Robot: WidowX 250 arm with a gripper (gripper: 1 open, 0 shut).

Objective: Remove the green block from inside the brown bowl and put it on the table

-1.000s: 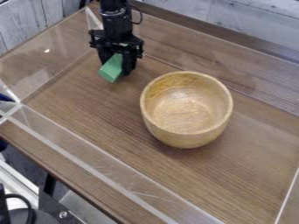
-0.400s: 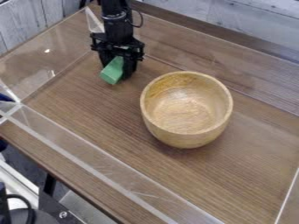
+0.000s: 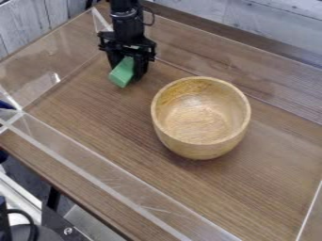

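Our black end effector (image 3: 127, 64) points straight down, clenched on the small bright green rectangular block (image 3: 122, 73), which sits low at the far left of the brown wood-grain worktop (image 3: 88, 132), well apart from the round light-brown wooden bowl (image 3: 201, 117). Across the last second we see a slight shift: block and fingers dip a little, then rise slightly. We judge the block is out of the now-empty bowl and a little above the surface, so lowering it and letting go remain.
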